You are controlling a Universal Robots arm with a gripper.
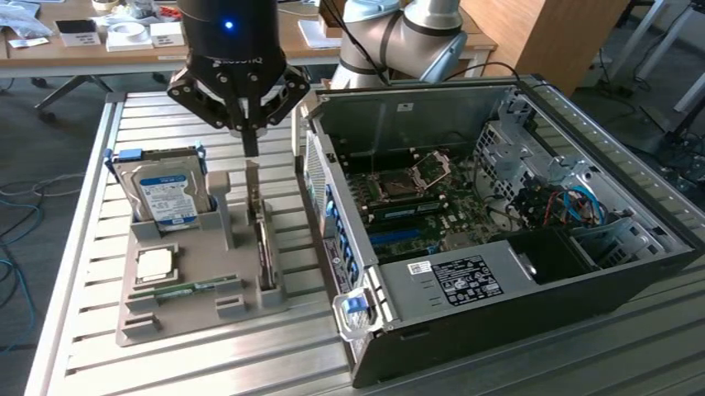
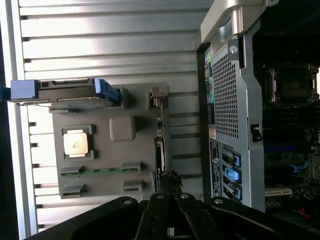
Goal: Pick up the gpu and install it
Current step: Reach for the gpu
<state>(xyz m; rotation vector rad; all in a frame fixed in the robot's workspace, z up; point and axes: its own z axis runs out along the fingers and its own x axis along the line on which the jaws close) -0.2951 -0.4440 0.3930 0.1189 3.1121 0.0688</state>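
The gpu (image 1: pixel 263 245) stands on its long edge in a slot of the grey parts tray (image 1: pixel 198 318), its silver bracket end pointing up. From the wrist it is a thin dark strip, the gpu (image 2: pixel 160 145), along the tray (image 2: pixel 110 157) on the side nearest the computer. My gripper (image 1: pixel 250 147) hangs just above the bracket end with its fingers pressed together and nothing between them. In the wrist view the gripper (image 2: pixel 170 179) sits over one end of the card. The open computer case (image 1: pixel 496 214) lies at the exterior view's right, motherboard (image 1: pixel 418 198) exposed.
On the tray are a hard drive (image 1: pixel 165 194) with blue rails, a processor chip (image 1: pixel 154 264) and a green memory stick (image 1: pixel 187 289). The case's rear wall (image 2: pixel 230 90) rises close beside the tray. Everything rests on a slatted metal table (image 1: pixel 66 272). Desks with clutter stand behind.
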